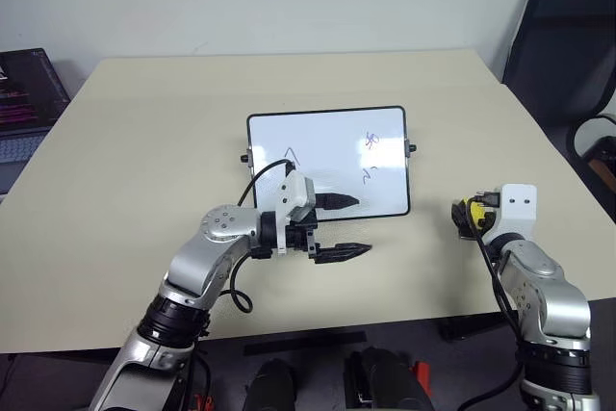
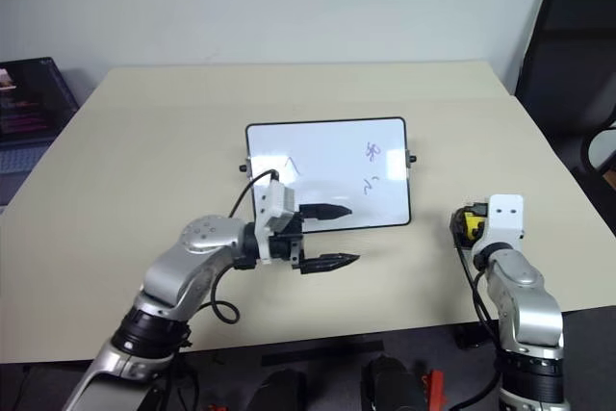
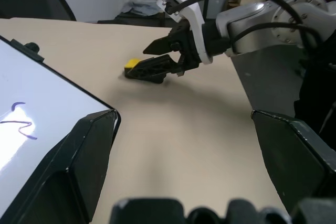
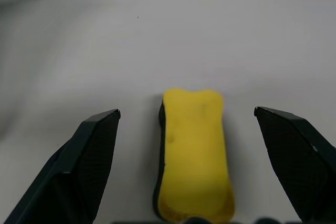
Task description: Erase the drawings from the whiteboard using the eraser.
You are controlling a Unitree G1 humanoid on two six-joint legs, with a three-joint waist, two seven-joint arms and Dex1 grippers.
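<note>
The whiteboard [image 1: 327,146] stands at the middle of the table, black-framed. On it are the drawings: a dark caret [image 1: 292,153] and two dark squiggles [image 1: 367,176]. My left gripper [image 1: 352,227] points right at the board's near edge, open and empty, its far finger over the board's near strip. The yellow eraser [image 4: 194,156] lies on the table to the board's right, between the open fingers of my right gripper [image 4: 186,113], untouched on either side. From the left wrist, the right gripper [image 3: 152,59] sits over the eraser [image 3: 132,64].
The beige table [image 1: 144,141] has bare room left of and behind the board. A laptop [image 1: 24,93] stands off its left side and a black chair [image 1: 568,36] off its right. The table's front edge runs just behind both wrists.
</note>
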